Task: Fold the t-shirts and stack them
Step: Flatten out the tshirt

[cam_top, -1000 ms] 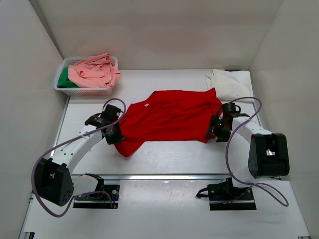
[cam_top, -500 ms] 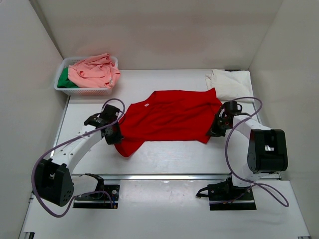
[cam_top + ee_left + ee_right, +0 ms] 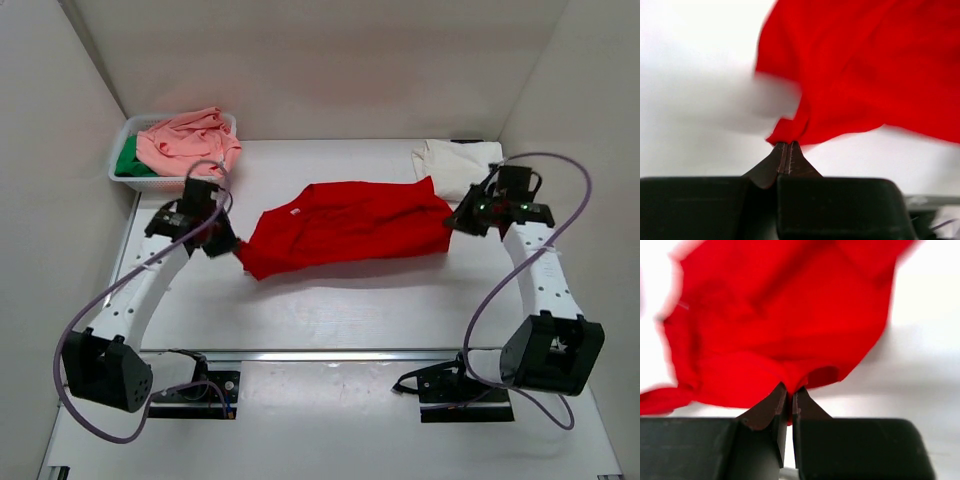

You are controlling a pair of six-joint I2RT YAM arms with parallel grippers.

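Observation:
The red t-shirt (image 3: 345,225) is stretched between both grippers, partly still lying on the middle of the table. My left gripper (image 3: 232,247) is shut on its left edge (image 3: 790,131), and cloth bunches right at the fingertips. At the right end, my right gripper (image 3: 456,220) is shut on the shirt's edge (image 3: 800,380), with red cloth pinched between the jaws. A cream-white t-shirt (image 3: 458,167) lies folded at the back right. The salmon-pink t-shirt (image 3: 188,142) and the green t-shirt (image 3: 128,158) sit in the basket.
A white mesh basket (image 3: 166,184) stands at the back left corner. White walls close in the table on the left, back and right. The arm bases (image 3: 190,385) are bolted at the near edge, with purple cables looping beside each arm.
The right gripper closed on the shirt's right edge. Both arms then lifted and drew back, pulling the held edges of the red shirt off the table and stretching it narrower.

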